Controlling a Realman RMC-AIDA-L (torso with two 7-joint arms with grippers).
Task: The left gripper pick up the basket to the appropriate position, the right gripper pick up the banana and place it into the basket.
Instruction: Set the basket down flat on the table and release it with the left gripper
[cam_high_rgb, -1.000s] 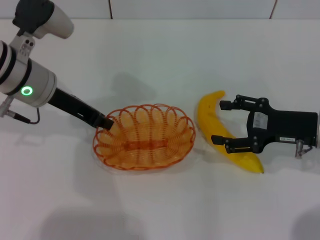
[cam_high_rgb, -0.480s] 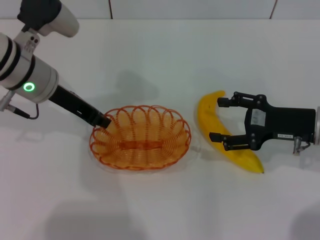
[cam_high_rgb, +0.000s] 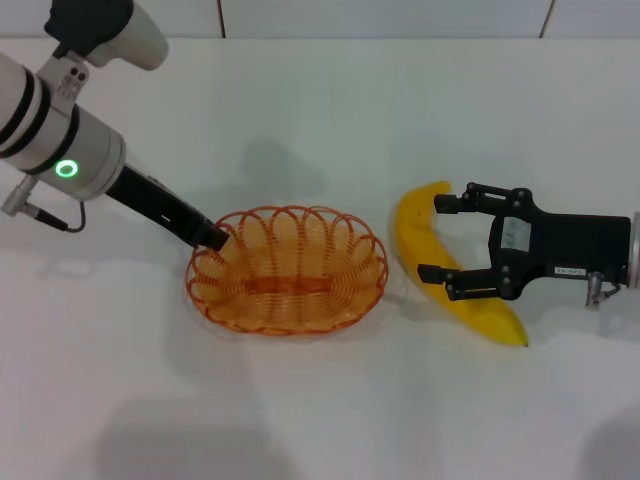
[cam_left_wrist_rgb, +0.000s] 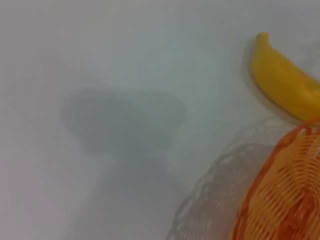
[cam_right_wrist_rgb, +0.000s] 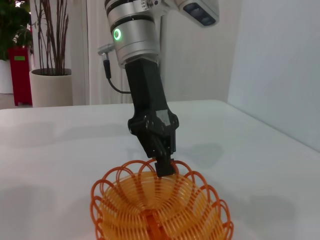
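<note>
The orange wire basket (cam_high_rgb: 290, 290) sits mid-table. My left gripper (cam_high_rgb: 213, 238) is shut on its left rim; the right wrist view shows the black claw (cam_right_wrist_rgb: 164, 167) pinching the far rim of the basket (cam_right_wrist_rgb: 160, 210). In the left wrist view the basket (cam_left_wrist_rgb: 285, 195) casts a shadow beside it, so that edge seems slightly raised. The yellow banana (cam_high_rgb: 415, 225) lies on the table right of the basket, and also shows in the left wrist view (cam_left_wrist_rgb: 282, 82). My right gripper (cam_high_rgb: 433, 240) is open, its fingers hovering above the banana.
The white table (cam_high_rgb: 320, 120) runs to a wall seam at the back. Free room lies in front of and behind the basket. A potted plant (cam_right_wrist_rgb: 47, 75) and a red object (cam_right_wrist_rgb: 20, 75) stand far off, beyond the table.
My left arm has shifted a little, holding the basket rim; the basket slid slightly left, then back right. My right gripper edged slightly left over the banana, then stayed still.
</note>
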